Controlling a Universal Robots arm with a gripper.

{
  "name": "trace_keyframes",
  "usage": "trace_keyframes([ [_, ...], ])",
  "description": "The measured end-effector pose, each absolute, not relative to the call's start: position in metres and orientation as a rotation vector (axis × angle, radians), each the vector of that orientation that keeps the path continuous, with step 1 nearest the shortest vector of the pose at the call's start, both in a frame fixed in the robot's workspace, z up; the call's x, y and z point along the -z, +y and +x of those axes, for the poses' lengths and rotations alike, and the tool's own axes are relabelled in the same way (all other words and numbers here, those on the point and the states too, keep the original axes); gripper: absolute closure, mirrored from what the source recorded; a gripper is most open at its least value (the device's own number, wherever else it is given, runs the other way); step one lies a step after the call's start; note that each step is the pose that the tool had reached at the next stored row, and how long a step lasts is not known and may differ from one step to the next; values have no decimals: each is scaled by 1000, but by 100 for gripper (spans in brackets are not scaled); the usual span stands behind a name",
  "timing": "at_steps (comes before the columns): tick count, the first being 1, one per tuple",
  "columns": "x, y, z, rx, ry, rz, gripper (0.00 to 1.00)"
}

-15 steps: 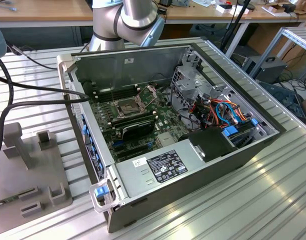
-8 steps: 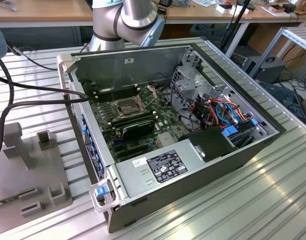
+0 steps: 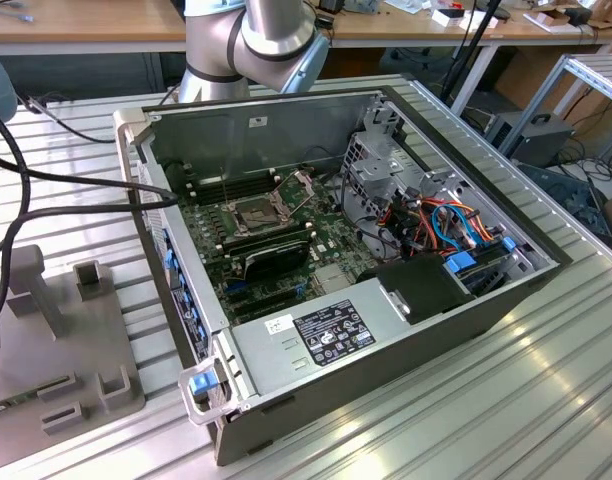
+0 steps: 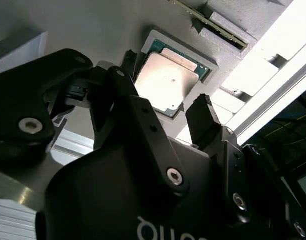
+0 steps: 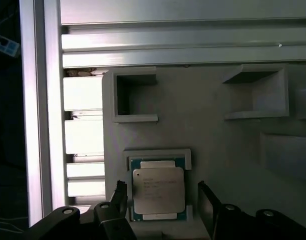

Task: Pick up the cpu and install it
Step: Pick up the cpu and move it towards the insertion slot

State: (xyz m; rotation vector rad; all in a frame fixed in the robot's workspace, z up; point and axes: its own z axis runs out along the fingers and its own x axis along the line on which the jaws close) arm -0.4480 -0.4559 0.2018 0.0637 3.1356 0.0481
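Hovering over the cpu [image 5: 158,192], the gripper [image 5: 163,202] has its fingers spread wide, one on each side of the chip with a gap at both and nothing in its hold. By my reading the pick is not yet made, and the socket [image 3: 256,211] in the computer case [image 3: 386,375] looks open and bare. The cpu lies flat, metal lid up, in a shallow framed pocket of the grey fixture [image 5: 208,135]; nearly square, its slightly longer side seems to run crosswise to the line between the fingers.

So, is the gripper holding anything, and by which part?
Nothing is held. The open jaws stand on either side of the cpu, not touching it.
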Motion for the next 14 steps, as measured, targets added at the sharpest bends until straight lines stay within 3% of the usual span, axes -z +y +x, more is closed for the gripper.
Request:
trace_keyframes([
  [14,-190,-453,-450,-48,3136,44,33],
])
